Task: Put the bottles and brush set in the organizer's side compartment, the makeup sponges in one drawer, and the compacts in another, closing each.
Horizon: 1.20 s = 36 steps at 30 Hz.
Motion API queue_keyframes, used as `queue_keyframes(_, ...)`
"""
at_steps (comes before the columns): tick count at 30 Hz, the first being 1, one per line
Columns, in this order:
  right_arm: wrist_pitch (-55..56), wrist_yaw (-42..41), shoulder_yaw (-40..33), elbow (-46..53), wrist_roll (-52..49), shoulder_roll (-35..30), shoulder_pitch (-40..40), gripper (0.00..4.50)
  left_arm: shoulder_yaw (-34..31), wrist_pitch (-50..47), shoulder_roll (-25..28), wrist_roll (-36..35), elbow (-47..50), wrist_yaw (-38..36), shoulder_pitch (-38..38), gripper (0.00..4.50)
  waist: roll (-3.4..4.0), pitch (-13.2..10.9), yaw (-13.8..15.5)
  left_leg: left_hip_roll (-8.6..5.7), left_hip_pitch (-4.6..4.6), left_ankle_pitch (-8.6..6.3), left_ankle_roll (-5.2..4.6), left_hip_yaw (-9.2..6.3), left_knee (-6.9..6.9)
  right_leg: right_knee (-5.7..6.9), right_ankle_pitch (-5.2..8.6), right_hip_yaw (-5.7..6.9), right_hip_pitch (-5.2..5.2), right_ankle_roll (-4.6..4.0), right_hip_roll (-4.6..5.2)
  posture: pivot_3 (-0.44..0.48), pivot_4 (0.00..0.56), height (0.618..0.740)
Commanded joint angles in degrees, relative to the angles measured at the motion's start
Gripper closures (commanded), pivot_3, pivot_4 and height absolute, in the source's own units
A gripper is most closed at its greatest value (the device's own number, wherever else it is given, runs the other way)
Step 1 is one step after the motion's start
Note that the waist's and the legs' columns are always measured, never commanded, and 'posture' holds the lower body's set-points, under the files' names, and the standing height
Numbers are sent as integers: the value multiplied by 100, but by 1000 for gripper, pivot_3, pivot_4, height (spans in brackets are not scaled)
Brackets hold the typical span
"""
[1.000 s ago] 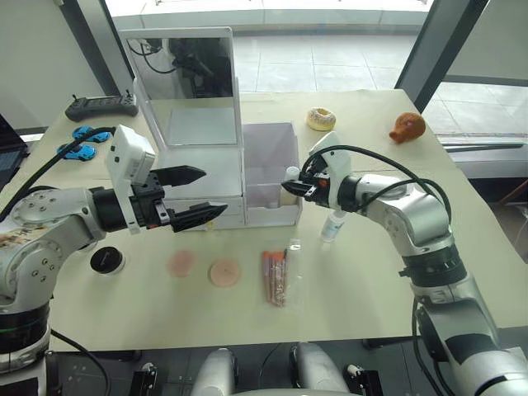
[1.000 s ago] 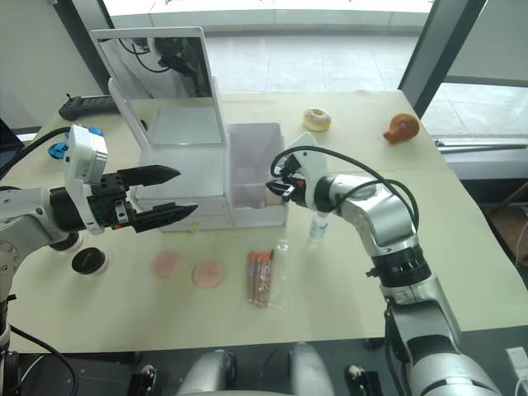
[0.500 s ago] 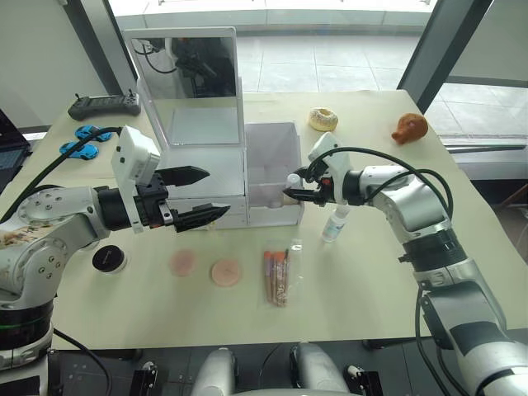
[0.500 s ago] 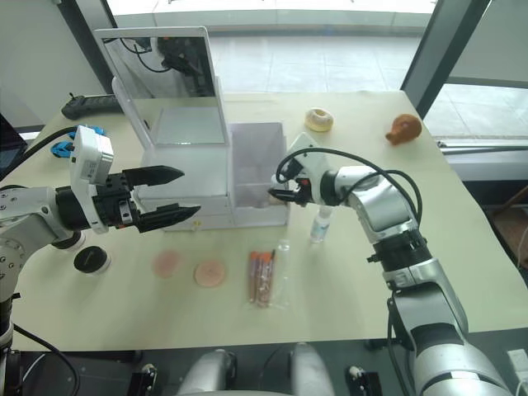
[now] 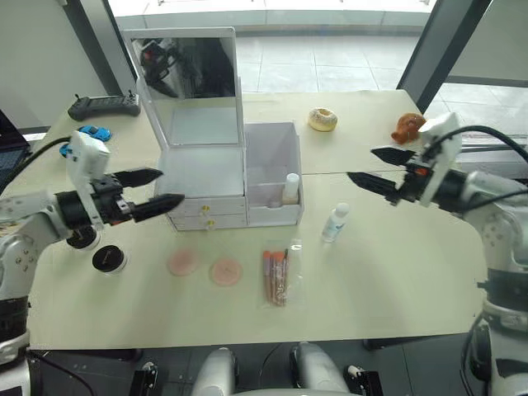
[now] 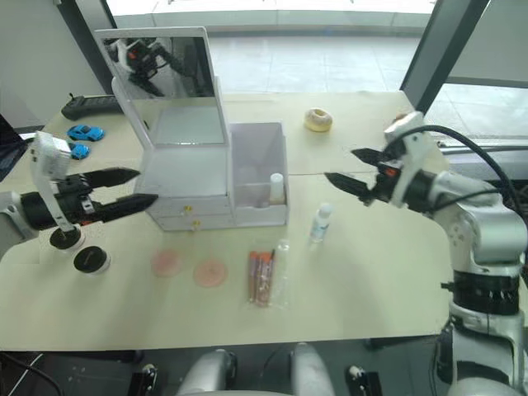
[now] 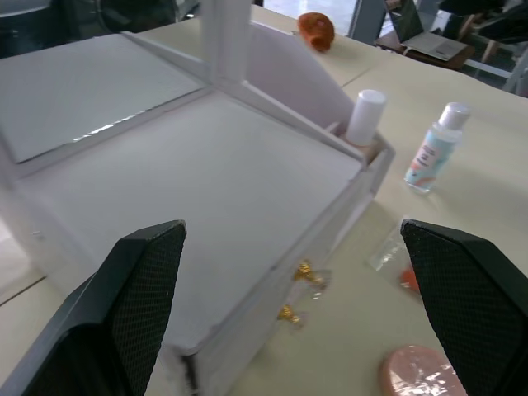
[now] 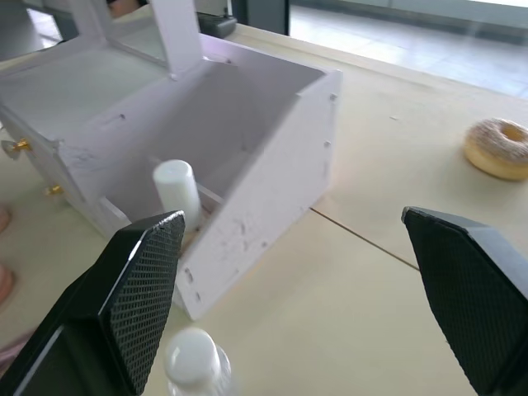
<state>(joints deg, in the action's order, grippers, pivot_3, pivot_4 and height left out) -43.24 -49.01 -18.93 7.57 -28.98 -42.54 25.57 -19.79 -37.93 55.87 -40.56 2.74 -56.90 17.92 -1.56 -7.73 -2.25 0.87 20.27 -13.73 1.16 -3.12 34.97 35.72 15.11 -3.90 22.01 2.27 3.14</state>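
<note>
You see the white cap and part of the body of the beige bottle [image 5: 291, 181] in the side compartment [image 5: 272, 170] at frame centre. At middle left, one compact [image 6: 65, 239] sits half hidden behind your left arm.

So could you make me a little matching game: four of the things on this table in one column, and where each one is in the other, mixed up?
Things:
1. beige bottle
2. clear bottle
3. brush set
4. doughnut toy

Places:
A. flat on the table in front of the organizer
B. at the far side of the table, to the right of the organizer
C. standing inside the side compartment
D. upright on the table just right of the organizer

Pairs: 1-C, 2-D, 3-A, 4-B
</note>
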Motion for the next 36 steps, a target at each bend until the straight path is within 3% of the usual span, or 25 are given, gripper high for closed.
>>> queue_keyframes(1,406,-28,-1354,154,-66,-305,-995,24,-835,445,344,211,-1128,-263,-144,0,0,0,4,1,-1,0,0,0,-4,0,2,0,0,-4,0,0,150,740)
queue_keyframes(4,831,-162,-1825,-20,87,-464,-1855,24,-1059,1071,583,585,-2382,-366,-121,0,1,1,-19,3,-6,-1,-1,2,-11,4,6,0,0,-3,-1,0,150,740)
queue_keyframes(9,1632,-384,-1964,-850,473,-699,-2629,24,-700,2148,951,1367,-3870,-906,-138,0,1,2,-33,5,-19,-1,-1,15,-10,3,20,-3,-2,13,0,0,150,740)
queue_keyframes(13,1878,-492,-2042,-1158,436,-826,-2772,24,-691,2435,1084,1526,-4475,-1067,133,0,-3,1,-17,6,-10,-1,-1,15,-10,5,20,-3,5,14,0,0,150,740)
queue_keyframes(17,1955,-519,-2012,-1189,375,-891,-2732,24,-641,2411,1072,1550,-4431,-1169,349,0,-7,4,-8,6,-8,-1,-1,13,-8,6,20,-3,2,15,1,0,150,740)
queue_keyframes(23,1500,-752,-1801,-440,-115,-888,-2754,24,-425,1810,807,1243,-3205,-1420,547,0,-5,4,-1,6,-6,-1,-1,14,-8,8,19,-4,-1,16,2,0,150,740)
queue_keyframes(27,853,-1007,-1549,924,-745,-967,-3104,24,21,750,719,625,-1517,-1682,681,0,-9,2,-4,10,-1,-1,-1,9,-7,13,21,-5,-9,18,-3,0,150,740)
queue_keyframes(31,354,-815,-1240,1977,-1179,-1122,-3010,24,450,-28,836,-18,238,-1971,686,0,-10,0,-11,7,3,-1,0,10,-2,11,23,-9,-14,24,-1,0,150,740)
queue_keyframes(36,55,-306,-688,2584,-1423,-1089,-2469,24,616,-382,751,-427,1229,-1873,854,0,-7,-6,-41,14,-5,-2,0,9,-10,8,30,-10,-36,26,-11,0,150,740)
